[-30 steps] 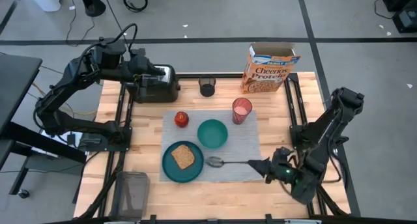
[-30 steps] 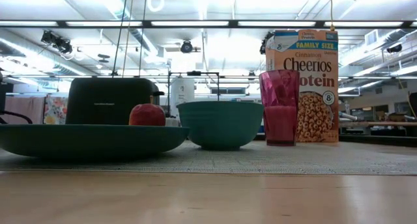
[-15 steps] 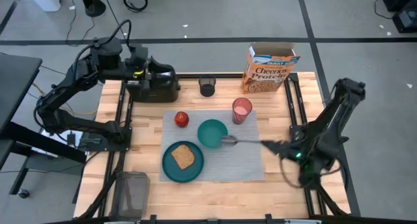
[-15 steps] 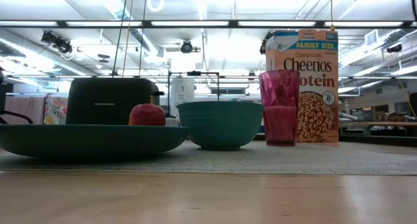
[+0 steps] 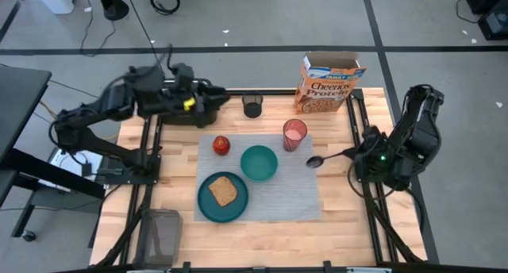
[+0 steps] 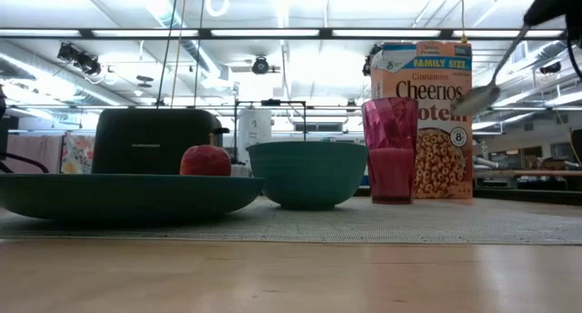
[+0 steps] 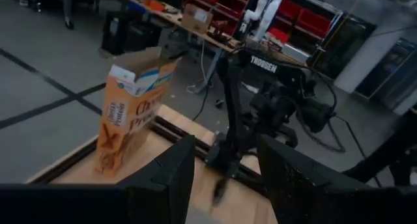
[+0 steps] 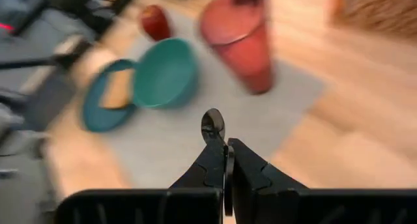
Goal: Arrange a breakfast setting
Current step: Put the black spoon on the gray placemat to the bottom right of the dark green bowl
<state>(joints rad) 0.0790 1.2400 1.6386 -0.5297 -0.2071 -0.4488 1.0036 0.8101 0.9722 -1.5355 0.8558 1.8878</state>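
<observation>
Toast (image 5: 224, 191) on teal plate (image 5: 208, 209), bowl (image 5: 259, 163), apple (image 5: 221, 145), pink cup (image 5: 294, 135) on grey placemat (image 5: 302, 190), spoon (image 5: 329, 156) held aloft

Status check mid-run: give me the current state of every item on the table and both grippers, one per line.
spoon: held in the air, over the placemat's right edge
right gripper: shut on the spoon
left gripper: open, above the toaster
cup: upright
bowl: upright
toast: flat on the plate
apple: on the placemat
Cheerios box: upright, top flaps open

One placemat (image 5: 294, 190); one plate (image 5: 205, 205); one bowl (image 5: 259, 163); one toast slice (image 5: 224, 191); one apple (image 5: 221, 145); one spoon (image 5: 317, 159). Cups: two, pink cup (image 5: 294, 135) and black cup (image 5: 252, 107). One cereal box (image 5: 327, 86); one toaster (image 6: 155, 141), probably, mostly covered from above.
</observation>
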